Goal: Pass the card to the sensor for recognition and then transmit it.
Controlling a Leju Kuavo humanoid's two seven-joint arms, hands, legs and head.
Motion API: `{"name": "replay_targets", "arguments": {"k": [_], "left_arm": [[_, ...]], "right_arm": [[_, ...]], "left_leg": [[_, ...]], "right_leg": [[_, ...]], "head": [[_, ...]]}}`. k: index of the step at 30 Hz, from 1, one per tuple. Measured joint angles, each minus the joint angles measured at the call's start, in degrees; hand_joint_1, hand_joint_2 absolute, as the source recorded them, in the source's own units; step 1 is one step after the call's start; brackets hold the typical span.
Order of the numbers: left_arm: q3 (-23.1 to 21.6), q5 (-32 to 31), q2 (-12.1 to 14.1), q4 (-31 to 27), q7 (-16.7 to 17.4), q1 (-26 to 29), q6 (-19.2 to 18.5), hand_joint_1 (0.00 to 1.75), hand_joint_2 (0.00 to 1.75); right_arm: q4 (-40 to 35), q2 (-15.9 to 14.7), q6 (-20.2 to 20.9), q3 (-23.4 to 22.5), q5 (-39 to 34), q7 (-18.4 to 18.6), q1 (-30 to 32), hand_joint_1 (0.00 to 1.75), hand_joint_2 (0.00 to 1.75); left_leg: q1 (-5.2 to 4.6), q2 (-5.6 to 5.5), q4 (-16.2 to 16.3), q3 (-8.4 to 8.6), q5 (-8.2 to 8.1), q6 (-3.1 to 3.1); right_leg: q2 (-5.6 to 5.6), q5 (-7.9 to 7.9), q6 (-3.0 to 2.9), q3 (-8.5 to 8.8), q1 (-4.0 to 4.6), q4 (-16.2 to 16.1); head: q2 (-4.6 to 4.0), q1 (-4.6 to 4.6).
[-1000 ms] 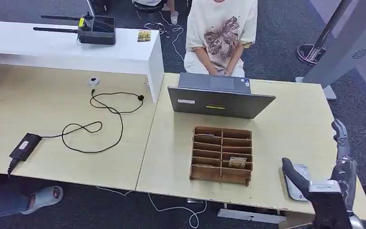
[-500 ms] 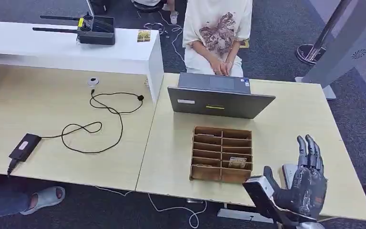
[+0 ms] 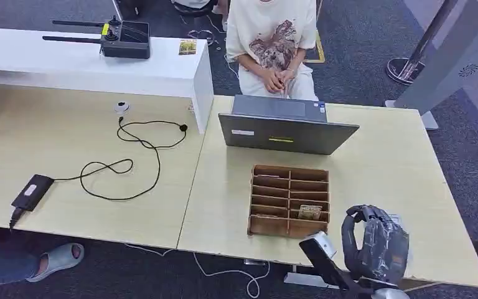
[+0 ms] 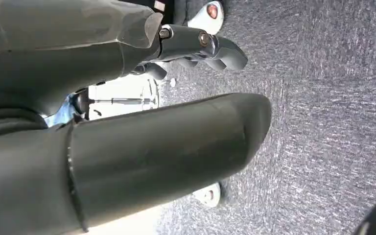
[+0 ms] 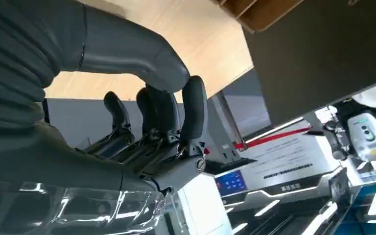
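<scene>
At the far left of the head view, a black power adapter point(image 3: 32, 190) lies on the pale wood counter point(image 3: 386, 162), its black cable point(image 3: 131, 159) looping toward the middle. In the upper left, a black controller with antennas point(image 3: 115, 36) sits on a white raised shelf point(image 3: 87, 62), and a small round white puck point(image 3: 122, 106) lies just below the shelf.

In the centre, an open grey laptop point(image 3: 286, 128) faces a seated person point(image 3: 274, 43) whose hands are clasped in the lap. Just below the laptop stands a brown wooden organizer point(image 3: 290, 201) with two columns of slots; a card point(image 3: 309, 212) lies in a lower slot of its right column.

In the lower right, the right robot hand point(image 3: 373, 240) hovers over the counter's near edge, just right of the organizer and apart from it. The right wrist view shows its fingers point(image 5: 194, 105) curled in toward the thumb with nothing between them. A white device point(image 3: 397, 220), largely hidden, lies on the counter beneath it.

The left robot hand point(image 4: 127, 98) hangs above grey carpet point(image 4: 333, 98) in the left wrist view; its thumb and fingers are apart.
</scene>
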Motion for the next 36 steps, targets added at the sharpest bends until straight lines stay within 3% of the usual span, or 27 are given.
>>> {"name": "replay_targets", "arguments": {"k": [5,6,7,13,15,23,27,29,31,36], "left_arm": [[-0.04,-0.02,0.35,0.00,-0.28,0.00,-0.37,0.00,0.00],[-0.04,-0.02,0.39,0.00,-0.31,0.00,-0.50,0.00,0.00],[-0.04,-0.02,0.42,0.00,-0.33,-0.02,-0.61,0.00,0.00],[-0.46,-0.02,0.48,0.00,-0.46,-0.46,-1.38,0.00,0.00],[-0.90,-0.02,0.52,0.00,-0.77,-0.72,-1.66,0.00,0.00],[-1.99,-0.02,0.79,0.00,-0.68,-0.96,-2.91,0.00,0.00],[-1.97,0.15,0.70,0.00,0.35,-1.16,-3.76,0.00,0.00],[-1.97,0.24,0.63,0.00,0.61,-1.28,-4.00,0.00,0.00],[-1.97,0.33,0.46,0.00,0.94,-1.30,-4.04,0.00,0.00],[-1.92,0.37,0.24,0.00,0.94,-1.29,-4.04,0.00,0.00]], "right_arm": [[3.15,0.31,1.38,2.98,0.17,-0.68,-2.51,1.36,1.75],[3.85,0.61,1.97,3.42,0.35,-0.70,-3.00,1.26,1.75],[4.57,0.96,2.54,3.77,0.46,-0.70,-3.69,0.87,1.75],[12.05,3.10,4.24,5.16,-0.11,-1.90,-8.96,0.70,1.75],[14.50,3.54,4.15,5.19,-0.61,-2.30,-10.62,0.70,1.75],[18.80,4.85,5.12,5.19,-1.20,-2.19,-14.25,0.96,1.75],[21.23,6.01,6.03,5.25,-0.90,-3.15,-16.01,0.98,1.75],[22.32,6.73,6.21,5.45,-0.85,-3.70,-16.98,0.89,1.75],[23.57,7.43,6.36,5.60,-1.07,-3.91,-18.13,0.96,1.75],[24.46,8.00,6.36,5.56,-2.52,-3.96,-19.00,0.87,1.75]], "left_leg": [[0.00,-0.01,0.00,0.00,0.00,0.00],[0.00,-0.01,0.00,0.00,0.00,0.00],[0.01,0.01,0.00,0.00,0.01,-0.01],[0.00,0.07,0.00,0.03,0.01,-0.01],[0.00,0.03,0.00,0.03,0.04,0.00],[0.00,0.05,0.01,0.03,0.04,-0.01],[0.00,0.05,0.01,0.02,0.04,-0.01],[0.00,0.05,0.00,0.02,0.04,-0.01],[0.00,0.05,0.01,0.03,0.05,-0.01],[0.00,0.04,0.01,0.03,0.05,-0.01]], "right_leg": [[-0.03,0.00,0.00,0.00,0.00,0.01],[-0.02,0.00,0.00,0.00,0.00,0.01],[0.02,0.00,0.00,0.00,0.01,0.02],[0.06,0.04,-0.01,0.00,0.00,0.02],[0.02,0.04,-0.01,0.01,0.00,0.01],[0.03,0.05,-0.01,0.01,0.00,0.02],[0.04,0.05,-0.01,0.00,0.00,0.02],[0.03,0.05,-0.01,0.00,0.01,0.02],[0.04,0.05,-0.02,0.00,0.01,0.03],[0.02,0.05,-0.01,0.01,0.00,0.02]], "head": [[-0.02,0.00],[-0.02,0.00],[-0.02,0.00],[-0.02,-0.02],[0.00,0.02],[-0.02,0.00],[-0.02,0.00],[-0.02,0.00],[0.00,0.00],[-0.02,0.00]]}}
